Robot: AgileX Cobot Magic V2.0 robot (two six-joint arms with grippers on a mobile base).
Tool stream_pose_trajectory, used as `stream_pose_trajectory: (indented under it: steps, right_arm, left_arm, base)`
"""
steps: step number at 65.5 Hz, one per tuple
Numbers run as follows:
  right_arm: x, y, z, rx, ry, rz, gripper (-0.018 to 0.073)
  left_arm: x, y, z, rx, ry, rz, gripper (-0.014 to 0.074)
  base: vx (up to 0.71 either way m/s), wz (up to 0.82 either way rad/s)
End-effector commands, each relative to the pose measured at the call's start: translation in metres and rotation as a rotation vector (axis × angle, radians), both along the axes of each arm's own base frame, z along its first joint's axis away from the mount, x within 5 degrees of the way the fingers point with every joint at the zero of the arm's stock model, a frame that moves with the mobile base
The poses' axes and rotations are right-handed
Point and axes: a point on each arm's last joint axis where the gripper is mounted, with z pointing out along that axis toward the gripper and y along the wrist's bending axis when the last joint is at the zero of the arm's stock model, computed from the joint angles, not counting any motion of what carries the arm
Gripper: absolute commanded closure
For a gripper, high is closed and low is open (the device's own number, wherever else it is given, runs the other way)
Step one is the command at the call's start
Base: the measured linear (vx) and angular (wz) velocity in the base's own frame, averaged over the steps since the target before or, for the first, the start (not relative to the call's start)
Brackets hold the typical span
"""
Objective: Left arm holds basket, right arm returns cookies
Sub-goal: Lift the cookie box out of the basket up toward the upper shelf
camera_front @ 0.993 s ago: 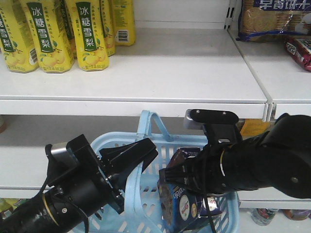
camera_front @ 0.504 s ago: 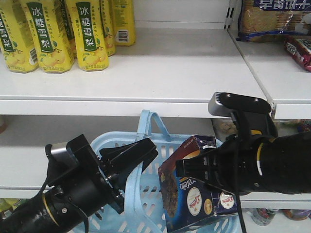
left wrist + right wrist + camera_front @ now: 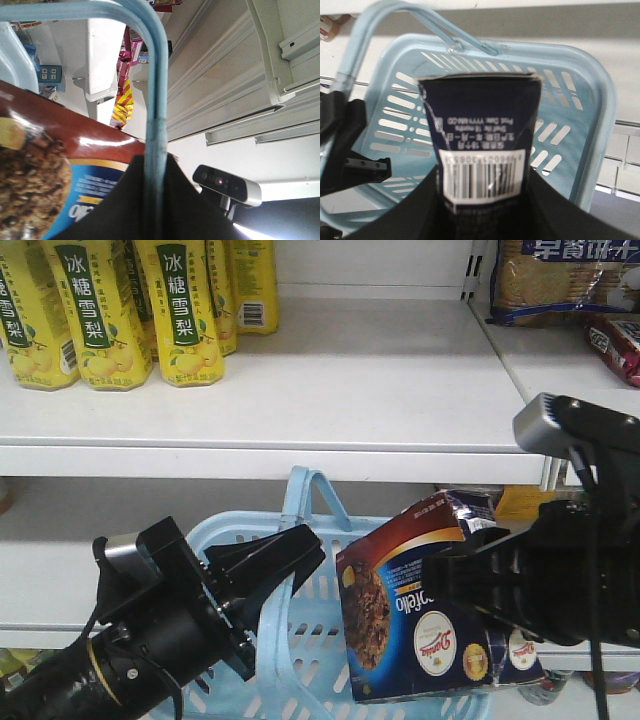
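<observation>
Left claw (image 3: 275,565) pinches the basket (image 3: 225,535) by its handle to steady it, while the right claw (image 3: 470,585) clamps the cookies (image 3: 400,630), tilted, evidently bound for the shelf (image 3: 330,390).

bright, even light; glare streaks the cookies (image 3: 60,165) in my left wrist view, my right wrist view is softly blurred.

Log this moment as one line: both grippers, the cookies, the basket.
left gripper shut on basket handle | right gripper shut on cookies | cookies tilted, top above basket rim | not yet shelved
</observation>
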Motion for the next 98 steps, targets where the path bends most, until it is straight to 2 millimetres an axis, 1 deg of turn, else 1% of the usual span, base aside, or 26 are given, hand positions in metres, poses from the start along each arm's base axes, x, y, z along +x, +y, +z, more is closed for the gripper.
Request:
stream_pose_trajectory:
  steps: [1, 13, 38, 55, 66, 74, 84, 98]
  right_arm:
    - [-0.006, -0.005, 0.024, 0.090, -0.115, 0.006, 0.0570]
    - [-0.015, -0.016, 0.035, 0.128, -0.181, 0.006, 0.0568]
    - [-0.024, -0.028, 0.056, 0.192, -0.371, 0.006, 0.0565]
    - [-0.022, -0.030, 0.067, 0.194, -0.514, 0.014, 0.0565]
    - [-0.019, -0.030, 0.078, 0.202, -0.664, 0.027, 0.0565]
    - [-0.018, -0.031, 0.083, 0.168, -0.756, 0.040, 0.0565]
    - [-0.009, -0.033, 0.083, 0.133, -0.788, 0.007, 0.0565]
    - [0.015, -0.041, 0.083, 0.113, -0.836, -0.086, 0.0565]
  left_arm:
    - [-0.003, 0.007, 0.039, -0.263, -0.194, 0.010, 0.0599]
    - [-0.003, 0.007, 0.039, -0.263, -0.194, 0.010, 0.0599]
    - [-0.003, 0.007, 0.039, -0.263, -0.194, 0.010, 0.0599]
    - [-0.003, 0.007, 0.039, -0.263, -0.194, 0.010, 0.0599]
    - [-0.003, 0.007, 0.039, -0.263, -0.194, 0.010, 0.0599]
    - [-0.003, 0.007, 0.039, -0.263, -0.194, 0.010, 0.0599]
    - [-0.003, 0.007, 0.039, -0.263, -0.194, 0.010, 0.0599]
    - [-0.003, 0.007, 0.039, -0.263, -0.194, 0.010, 0.0599]
  base:
    - [0.00, 0.00]
    - [0.00, 0.00]
    - [0.00, 0.00]
    - [0.00, 0.00]
    - [0.00, 0.00]
    - [0.00, 0.00]
    - [0.00, 0.00]
    - [0.00, 0.00]
